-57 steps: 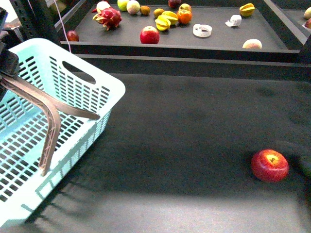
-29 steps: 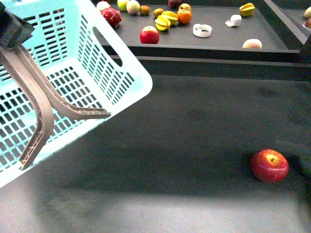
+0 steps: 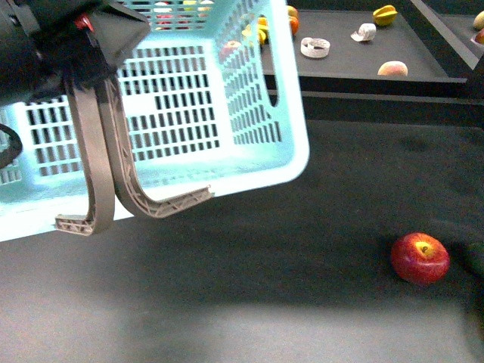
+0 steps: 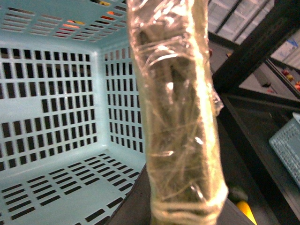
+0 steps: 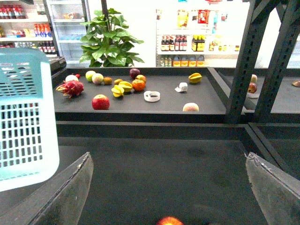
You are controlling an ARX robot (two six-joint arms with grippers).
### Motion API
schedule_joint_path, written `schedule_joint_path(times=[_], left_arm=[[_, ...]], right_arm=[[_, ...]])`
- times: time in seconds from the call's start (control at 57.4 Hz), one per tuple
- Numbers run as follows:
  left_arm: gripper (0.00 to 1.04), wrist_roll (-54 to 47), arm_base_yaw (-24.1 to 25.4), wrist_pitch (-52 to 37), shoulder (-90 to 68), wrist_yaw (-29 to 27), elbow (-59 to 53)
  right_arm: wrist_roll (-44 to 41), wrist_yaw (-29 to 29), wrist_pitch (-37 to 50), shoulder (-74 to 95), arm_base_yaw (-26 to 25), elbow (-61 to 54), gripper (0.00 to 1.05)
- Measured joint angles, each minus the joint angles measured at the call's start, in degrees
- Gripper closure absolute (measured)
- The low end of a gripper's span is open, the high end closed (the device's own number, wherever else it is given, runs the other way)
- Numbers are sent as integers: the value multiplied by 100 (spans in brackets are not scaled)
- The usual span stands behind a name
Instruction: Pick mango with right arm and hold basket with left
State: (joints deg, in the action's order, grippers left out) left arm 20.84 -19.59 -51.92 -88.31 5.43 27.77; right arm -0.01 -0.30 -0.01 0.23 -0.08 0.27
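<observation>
Left end effector point(image 3: 87, 53) clamps the basket point(image 3: 253, 98); right end effector point(image 5: 167, 157) stands open.

Front and wrist cameras all see basket point(image 3: 227, 180).

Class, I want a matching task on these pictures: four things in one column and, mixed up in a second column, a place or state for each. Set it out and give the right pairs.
Things
1. basket
2. red apple
3. white ring
4. right gripper

Places or states
A. on the raised shelf at the back
B. open, fingers wide apart
C. tilted, hanging by its handles from the left arm
D. on the dark lower surface, on the robot's right

Pairs: 1-C, 2-D, 3-A, 4-B
</observation>
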Motion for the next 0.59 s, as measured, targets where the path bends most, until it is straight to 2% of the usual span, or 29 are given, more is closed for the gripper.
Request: schedule_joint_path(times=[0.227, 0.593], left_arm=[[96, -188, -345, -269, -426, 378, -28], [96, -280, -588, -308, -378, 433, -166]], right_arm=[[0, 0, 0, 0, 0, 0, 8], [0, 0, 0, 0, 0, 0, 8]])
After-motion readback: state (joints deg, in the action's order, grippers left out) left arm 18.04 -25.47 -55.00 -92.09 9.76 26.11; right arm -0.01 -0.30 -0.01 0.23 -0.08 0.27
